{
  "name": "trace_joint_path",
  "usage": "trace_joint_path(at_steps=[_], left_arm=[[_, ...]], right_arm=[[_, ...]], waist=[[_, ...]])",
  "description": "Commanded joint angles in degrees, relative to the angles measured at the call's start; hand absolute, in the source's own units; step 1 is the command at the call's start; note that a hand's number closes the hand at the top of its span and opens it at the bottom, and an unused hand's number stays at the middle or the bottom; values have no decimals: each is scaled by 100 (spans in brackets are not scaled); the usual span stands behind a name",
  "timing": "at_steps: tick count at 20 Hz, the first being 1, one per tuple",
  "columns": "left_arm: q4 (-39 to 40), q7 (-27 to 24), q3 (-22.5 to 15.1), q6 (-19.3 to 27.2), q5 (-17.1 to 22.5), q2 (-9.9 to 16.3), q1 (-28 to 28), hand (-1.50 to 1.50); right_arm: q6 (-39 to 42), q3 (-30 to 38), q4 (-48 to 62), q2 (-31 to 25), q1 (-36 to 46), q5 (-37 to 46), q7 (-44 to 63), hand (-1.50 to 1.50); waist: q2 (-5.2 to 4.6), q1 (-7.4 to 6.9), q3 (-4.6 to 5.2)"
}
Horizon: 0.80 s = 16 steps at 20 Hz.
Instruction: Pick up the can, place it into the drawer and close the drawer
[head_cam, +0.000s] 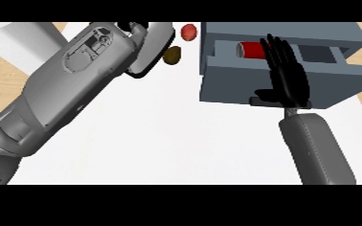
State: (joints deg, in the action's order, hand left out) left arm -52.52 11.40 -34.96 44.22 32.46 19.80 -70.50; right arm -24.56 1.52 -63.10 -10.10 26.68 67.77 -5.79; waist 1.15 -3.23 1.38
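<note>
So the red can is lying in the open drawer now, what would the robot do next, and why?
Probably push the drawer shut with the right hand. The can already lies inside, the drawer is pulled out, and that hand, fingers straight, is spread over its front, so a short push toward the cabinet seems the natural move.

2 grey forearms, black right hand (288,76), engraved panel on the left forearm (78,76)

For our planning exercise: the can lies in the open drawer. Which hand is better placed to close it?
Right. The right hand is flat against the drawer front beside the can; the left hand is raised away.
</note>
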Motion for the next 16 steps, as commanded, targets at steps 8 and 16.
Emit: trace_joint_path(at_steps=[8,16], left_arm=[[-1055,319,-114,135,-259,430,769,-150],[-1796,609,14,-61,-297,921,1194,-150]], right_arm=[[-1170,644,2342,129,1371,58,-107,-150],[-1749,1006,3728,48,2538,155,-77,-150]], waist=[[-181,-111,-150],[-218,-174,-151]])
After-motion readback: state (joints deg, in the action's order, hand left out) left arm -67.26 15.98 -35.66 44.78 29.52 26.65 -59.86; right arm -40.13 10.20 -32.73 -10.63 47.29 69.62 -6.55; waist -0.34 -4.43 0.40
